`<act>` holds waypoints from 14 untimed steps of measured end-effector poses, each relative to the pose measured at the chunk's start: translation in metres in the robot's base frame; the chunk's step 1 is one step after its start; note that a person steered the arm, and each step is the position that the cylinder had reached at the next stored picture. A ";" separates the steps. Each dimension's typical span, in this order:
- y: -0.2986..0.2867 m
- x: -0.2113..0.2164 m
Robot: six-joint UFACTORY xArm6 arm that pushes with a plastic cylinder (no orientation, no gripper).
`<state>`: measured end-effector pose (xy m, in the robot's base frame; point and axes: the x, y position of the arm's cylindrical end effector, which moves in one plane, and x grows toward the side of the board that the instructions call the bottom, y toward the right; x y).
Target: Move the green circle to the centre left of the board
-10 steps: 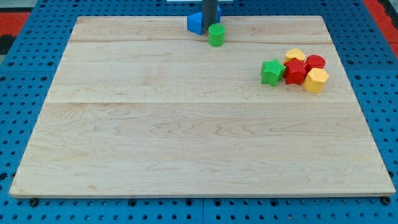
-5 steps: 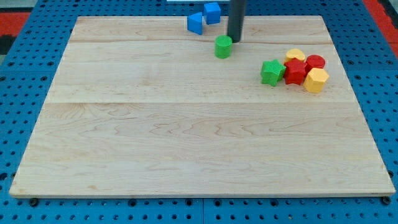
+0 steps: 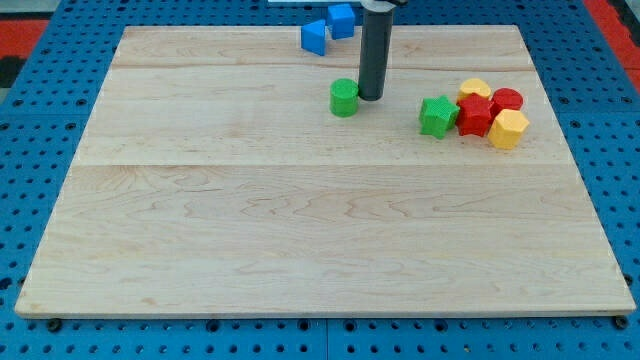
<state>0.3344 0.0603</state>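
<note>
Hand is just a bare rod, nothing to open or close; my tip point(image 3: 371, 98) sits touching the right side of the green circle point(image 3: 344, 97), upper middle of the bench point(image 3: 200, 250). Over the last second the circle has slid down and left, away from the two blue blocks point(image 3: 329, 30) at the top edge, tip swinging round from above it to its right. Push direction now looks good for leftward travel. Target centre left is well off, so task barely begun. Green star point(image 3: 436, 115), red blocks point(image 3: 485, 110), yellow blocks point(image 3: 505, 125) cluster at right, unmoved
</note>
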 end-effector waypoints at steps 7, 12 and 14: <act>-0.139 0.057; -0.223 0.031; -0.281 0.052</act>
<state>0.3861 -0.2212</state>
